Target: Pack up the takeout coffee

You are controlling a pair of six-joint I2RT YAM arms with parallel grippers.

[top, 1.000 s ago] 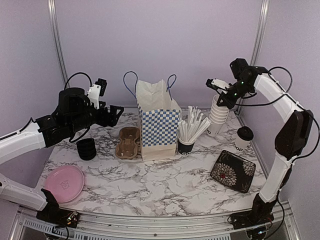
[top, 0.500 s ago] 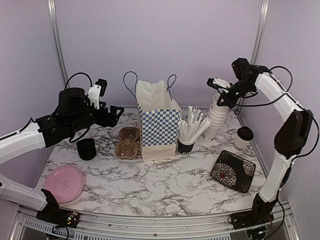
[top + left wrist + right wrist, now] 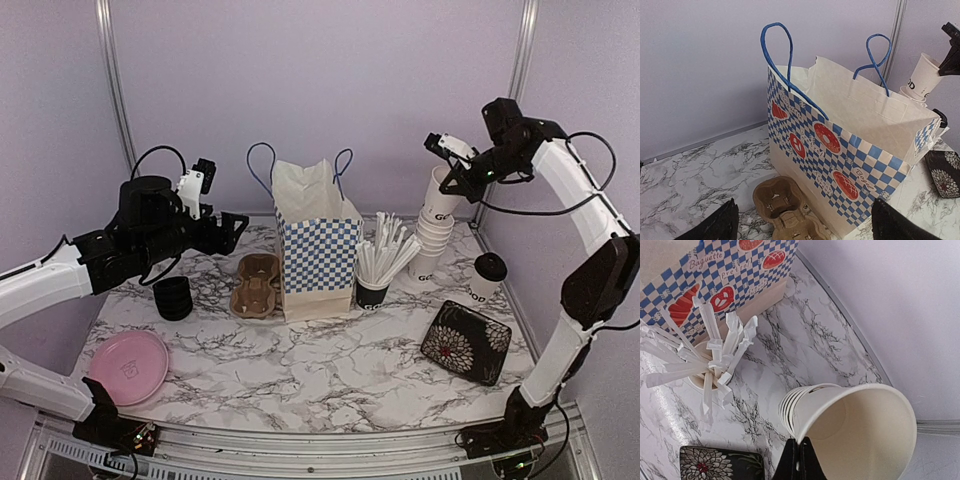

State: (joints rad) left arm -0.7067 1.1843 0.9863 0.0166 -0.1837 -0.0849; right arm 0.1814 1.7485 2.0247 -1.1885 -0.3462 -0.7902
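1. Looks to be the cup-fetching step: pinching the rim of the topmost white paper cup with black lettering (image 3: 440, 192) in the right gripper (image 3: 447, 170), jaws closed on the thin wall, at the far right above the marble-patterned table (image 3: 330, 370).
2. Holds that cup tilted over the nested stack of white paper cups (image 3: 428, 250); cannot tell whether it is fully free of the one beneath.
3. Hangs the left gripper (image 3: 215, 205) at the far left, jaws spread wide and gripping nothing, above and left of the brown moulded-pulp cup carrier (image 3: 255, 285).
4. Next, probably calls for drawing the cup clear without dragging its neighbour, then carrying it left toward the carrier; risks a slip or a crushed rim with so slight a pinch.
5. Containers:
   - Shows the held cup empty inside in the right wrist view.
   - Shows the carrier's wells empty, just left of the blue-checked paper bag with blue handles (image 3: 315, 250).
   - Shows the bag open-mouthed; nothing seen inside, bottom hidden.
   - Finds white wrapped straws in the small black cup (image 3: 372, 292).
   - Finds a lidded white paper cup with black plastic lid (image 3: 488, 275) at the right; contents hidden.
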